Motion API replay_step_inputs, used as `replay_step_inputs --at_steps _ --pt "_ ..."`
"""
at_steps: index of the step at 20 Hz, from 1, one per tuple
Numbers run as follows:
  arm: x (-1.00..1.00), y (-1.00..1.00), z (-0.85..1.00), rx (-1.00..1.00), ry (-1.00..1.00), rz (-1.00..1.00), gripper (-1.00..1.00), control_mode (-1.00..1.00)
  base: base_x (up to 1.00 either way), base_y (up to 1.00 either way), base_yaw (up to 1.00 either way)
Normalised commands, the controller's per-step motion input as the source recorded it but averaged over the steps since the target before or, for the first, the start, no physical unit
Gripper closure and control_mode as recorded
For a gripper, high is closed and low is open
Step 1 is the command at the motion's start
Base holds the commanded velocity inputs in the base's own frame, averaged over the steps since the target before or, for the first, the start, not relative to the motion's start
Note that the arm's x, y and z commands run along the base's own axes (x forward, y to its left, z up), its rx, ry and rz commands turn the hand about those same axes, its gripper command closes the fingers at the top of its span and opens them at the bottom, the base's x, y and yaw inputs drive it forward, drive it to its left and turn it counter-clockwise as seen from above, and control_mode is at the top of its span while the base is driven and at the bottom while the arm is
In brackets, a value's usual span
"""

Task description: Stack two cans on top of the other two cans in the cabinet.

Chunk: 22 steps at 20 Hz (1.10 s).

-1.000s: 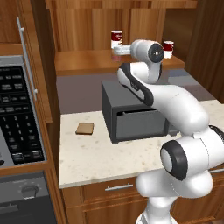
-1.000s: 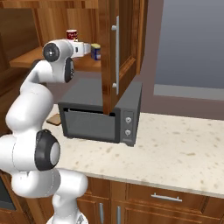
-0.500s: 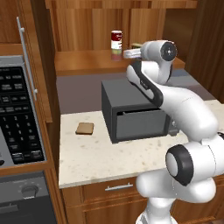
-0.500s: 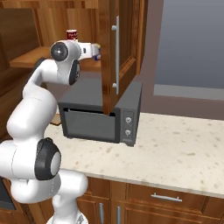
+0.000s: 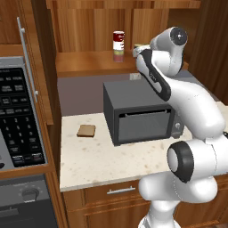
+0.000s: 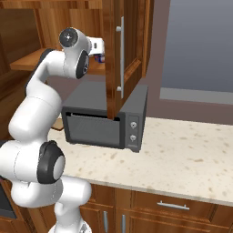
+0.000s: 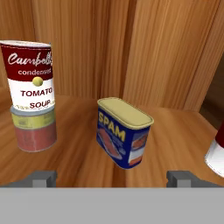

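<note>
Here, pincer [image 7: 112,179]: spread wide, holding nothing, facing the blue can [image 7: 123,132], which stands tilted on the cabinet shelf [image 7: 175,131] just ahead. Left of it, apart: red-and-white soup can [image 7: 29,75] stacked upright on the yellow-and-red can [image 7: 34,130]. Right edge: another red-and-white can [image 7: 217,151], partly seen.

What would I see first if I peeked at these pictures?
Probably the red-and-white tomato soup can standing on top of a yellow-and-red can, at the left of the wooden cabinet shelf. Right in the middle stands a blue tin with a yellow label, with the open gripper pointing at it. Below the cabinet, the big white robot arm curves up past a dark grey oven on the counter.
</note>
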Motion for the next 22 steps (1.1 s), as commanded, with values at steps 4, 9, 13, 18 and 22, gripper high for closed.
replay_step_inputs --at_steps 4,9,13,18,22 --pt "0.06 -0.20 -0.06 0.00 0.09 0.00 -1.00 -1.00 0.00 0.00 0.00" --pt "0.11 -0.13 -0.11 0.00 0.09 0.00 -1.00 -1.00 0.00 0.00 0.00" --pt "0.16 -0.03 -0.20 0.00 0.00 0.00 -1.00 -1.00 0.00 0.00 0.00" --pt "0.28 -0.02 -0.18 0.00 0.00 0.00 -1.00 -1.00 0.00 0.00 0.00" --pt "0.38 0.00 -0.06 0.00 0.00 0.02 -1.00 -1.00 0.00 0.00 0.00"
